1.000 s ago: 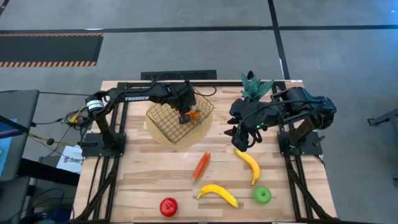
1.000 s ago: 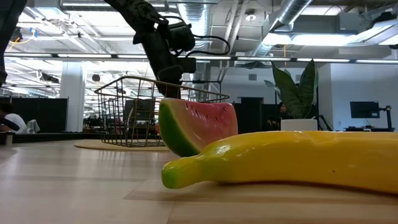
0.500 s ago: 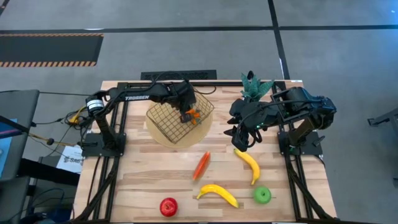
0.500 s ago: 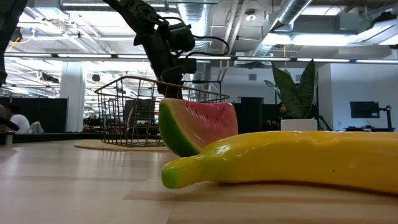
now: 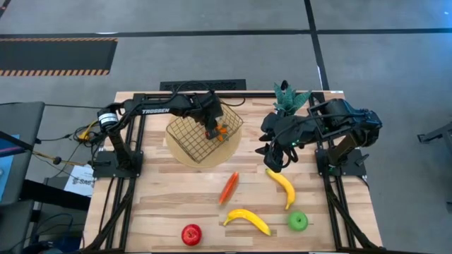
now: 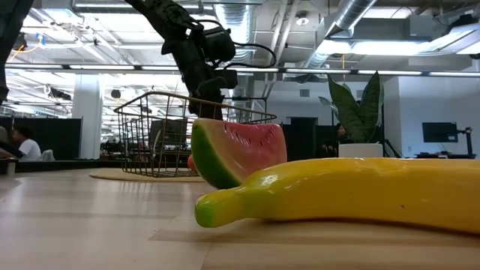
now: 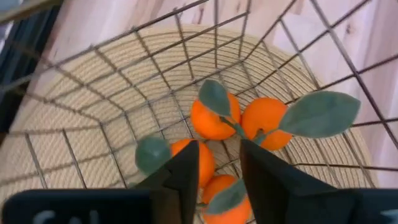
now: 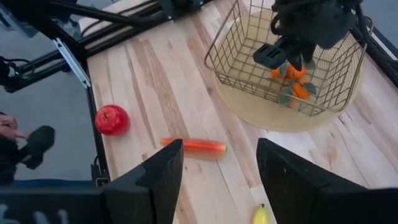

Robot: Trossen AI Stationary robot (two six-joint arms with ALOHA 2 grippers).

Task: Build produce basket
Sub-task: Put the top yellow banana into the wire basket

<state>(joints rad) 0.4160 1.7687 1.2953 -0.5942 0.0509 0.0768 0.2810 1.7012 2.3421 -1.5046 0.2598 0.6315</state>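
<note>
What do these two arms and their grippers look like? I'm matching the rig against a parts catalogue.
Both arms are dark, jointed links. The left arm bears white lettering, a white band near its base and black cables. The left gripper and the right gripper each end in two flat black fingers.

Leafy pieces (image 7: 239,121) in basket (image 5: 185,137), seemingly on mat (image 5: 182,156), watermelon slice in front

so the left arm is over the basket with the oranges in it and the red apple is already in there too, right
Not quite. The left gripper is over the basket with the leafy oranges inside, but the red apple still lies on the table near its front edge, as the high view shows.
</note>
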